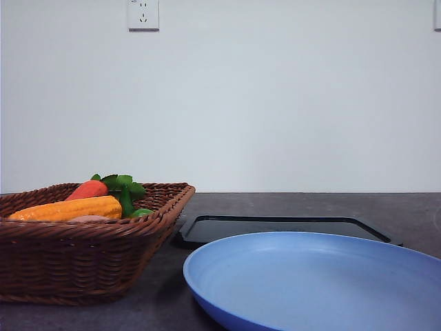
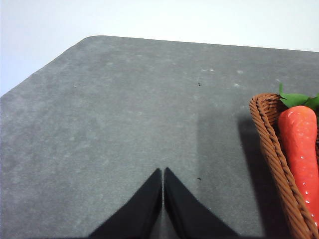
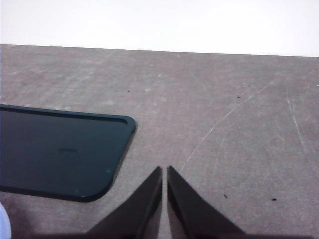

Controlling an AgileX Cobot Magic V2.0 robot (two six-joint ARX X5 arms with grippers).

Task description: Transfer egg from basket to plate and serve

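The egg (image 1: 88, 218) is glimpsed in the front view as a pale pink-brown sliver in the basket (image 1: 83, 265), tucked just below the corn cob (image 1: 69, 208) and largely hidden by the wicker rim; it is judged light, smooth and rather slippery, so a gentle hold across its narrow middle would be wanted, with care taken against it rolling; beside the corn cob a carrot (image 1: 87, 189) with green leaves is carried in the same basket; the plate (image 1: 317, 283) is seen bare, just beside the basket, with the black tray (image 1: 275, 227) behind it also bare; the left gripper (image 2: 163, 172) is held with fingertips pressed together over bare table near the basket's corner, nothing between them; the right gripper (image 3: 164, 169) is likewise closed on nothing, near the tray's corner.
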